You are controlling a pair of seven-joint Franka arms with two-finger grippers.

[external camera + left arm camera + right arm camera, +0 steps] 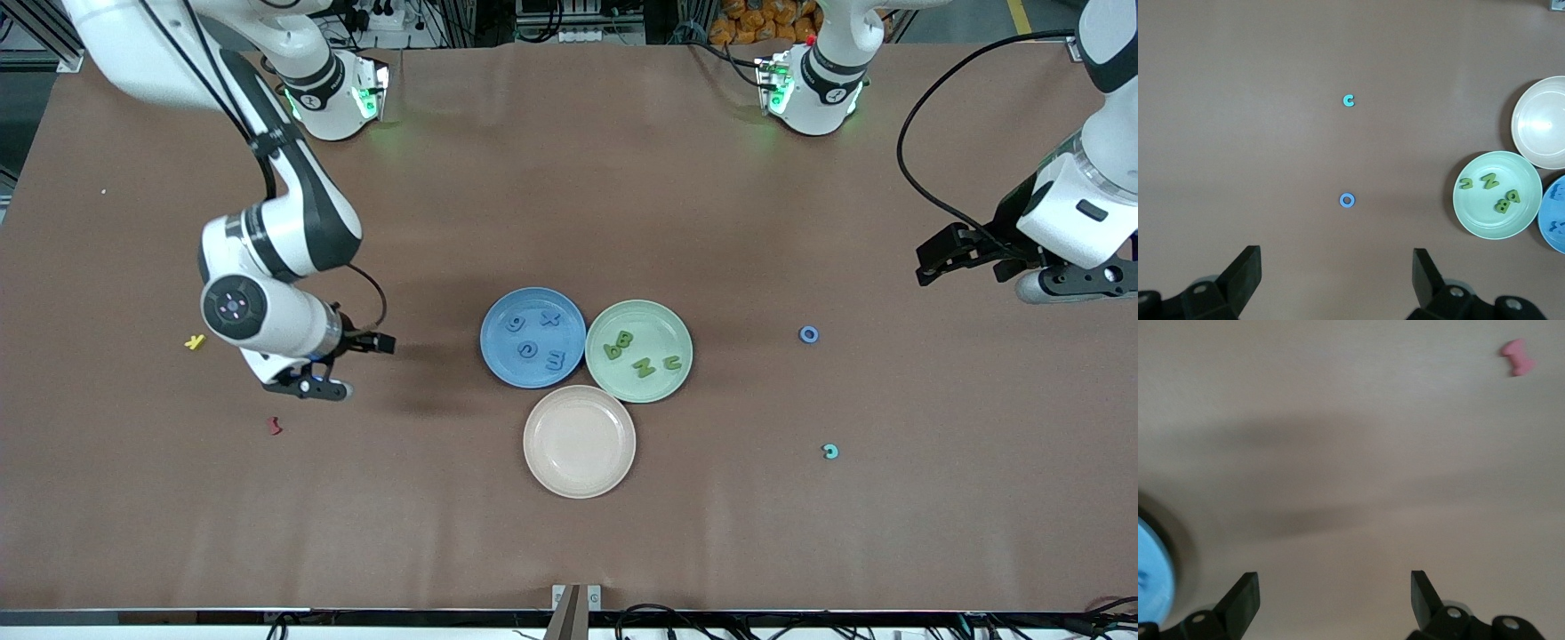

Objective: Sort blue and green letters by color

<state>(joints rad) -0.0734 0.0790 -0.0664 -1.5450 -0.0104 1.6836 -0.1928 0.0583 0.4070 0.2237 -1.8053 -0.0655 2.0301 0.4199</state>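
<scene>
four blue letters (533, 336) lie on the blue plate (494, 356), four green letters (642, 354) on the green plate (679, 333) beside it. both the left gripper (1337, 280) and the right gripper (1335, 600) are spread and empty, well away from the green plate, so i judge the best course is to lift them clear.

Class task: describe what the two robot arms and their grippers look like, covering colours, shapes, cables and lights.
Both arms are glossy white with black joint bands and rounded segments. The right gripper and left gripper have black, wedge-shaped fingers. Black cables loop along each arm. Green lights glow at both bases, and the right arm's round end cap shows small pink lights.

High front camera facing both arms; each wrist camera looking down past open jaws, perhaps sharing the round blue plate (638, 351) (1497, 195).
</scene>
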